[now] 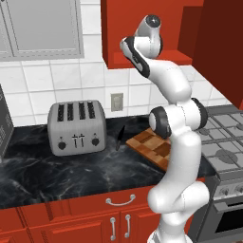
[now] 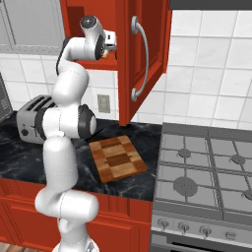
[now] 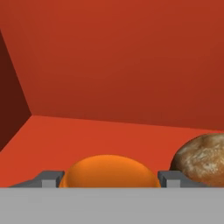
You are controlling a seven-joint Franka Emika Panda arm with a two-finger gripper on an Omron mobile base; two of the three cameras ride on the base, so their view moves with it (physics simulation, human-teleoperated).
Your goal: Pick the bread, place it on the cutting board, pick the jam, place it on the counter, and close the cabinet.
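The pincer [image 3: 109, 178] sat wide around the jam [image 3: 108, 170] in the cabinet [image 2: 147, 59], with the bread [image 3: 202, 160] at three o'clock, so squeezing seemed next.

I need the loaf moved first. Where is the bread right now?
The bread sits on the open cabinet's shelf floor, at the hand view's lower right, right beside the jam framed between the gripper's fingertips.

Left base view: behind-left of arm, looking forward-down over counter [image 1: 57, 175]. Right base view: behind-right, same counter [image 2: 19, 162] and cutting board [image 2: 117, 158] shared. Hand view: very close, inside cabinet [image 3: 113, 61], level along shelf.
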